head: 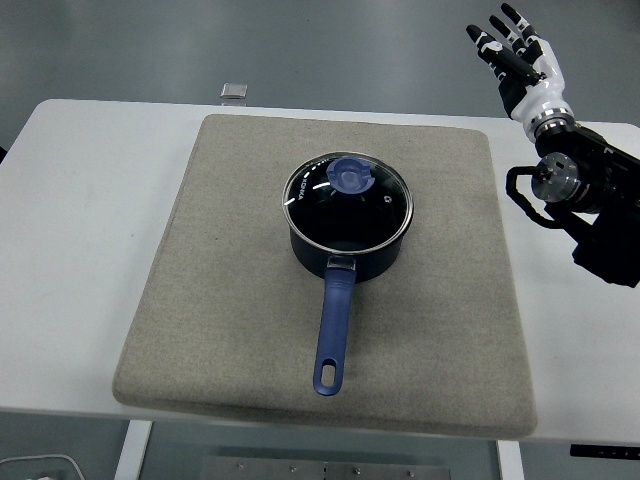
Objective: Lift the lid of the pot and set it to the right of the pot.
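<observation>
The glass lid (347, 200) is seated on the dark saucepan (345, 235) at the middle of the grey mat (230, 300). It is judged rigid, breakable and slick, best gripped by its 1 blue knob (351, 177). The right hand (518, 55) is raised well apart, fingers extended, holding nothing.

- Dark blue pot (347, 250) sits upright mid-mat, its long blue handle (333, 335) pointing toward the table's near edge.
- Glass lid (347, 200) — blue knob (350, 176) on top — rests closed on the pot.
</observation>
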Tool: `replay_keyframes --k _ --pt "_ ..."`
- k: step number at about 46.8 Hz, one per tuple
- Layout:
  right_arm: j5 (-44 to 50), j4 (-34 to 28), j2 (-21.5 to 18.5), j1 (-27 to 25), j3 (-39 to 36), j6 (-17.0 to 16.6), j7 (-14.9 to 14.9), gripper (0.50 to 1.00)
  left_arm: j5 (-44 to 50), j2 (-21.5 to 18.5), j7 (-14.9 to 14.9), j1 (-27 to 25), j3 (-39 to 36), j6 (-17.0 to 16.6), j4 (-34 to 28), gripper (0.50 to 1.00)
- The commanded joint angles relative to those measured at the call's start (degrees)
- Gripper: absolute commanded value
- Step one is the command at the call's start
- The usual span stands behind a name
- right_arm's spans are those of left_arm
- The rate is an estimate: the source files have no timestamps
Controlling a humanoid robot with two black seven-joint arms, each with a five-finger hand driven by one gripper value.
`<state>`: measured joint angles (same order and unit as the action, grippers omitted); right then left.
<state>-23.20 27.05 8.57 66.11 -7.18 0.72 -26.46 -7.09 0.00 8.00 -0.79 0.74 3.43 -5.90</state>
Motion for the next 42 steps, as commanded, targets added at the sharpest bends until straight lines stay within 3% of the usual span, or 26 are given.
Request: replay_keyframes --k 1,42 --pt "-0.09 0.02 0.05 -0.01 0.06 -0.02 0.0 0.905 0.06 0.0 0.0 0.0 0.05 -0.09 0.1 1.0" --pt "-0.09 -0.24 0.49 -0.37 0.06 -0.2 -0.09 0.905 -0.03 0.0 0.0 0.09 -0.04 -0.35 0.19 1.0"
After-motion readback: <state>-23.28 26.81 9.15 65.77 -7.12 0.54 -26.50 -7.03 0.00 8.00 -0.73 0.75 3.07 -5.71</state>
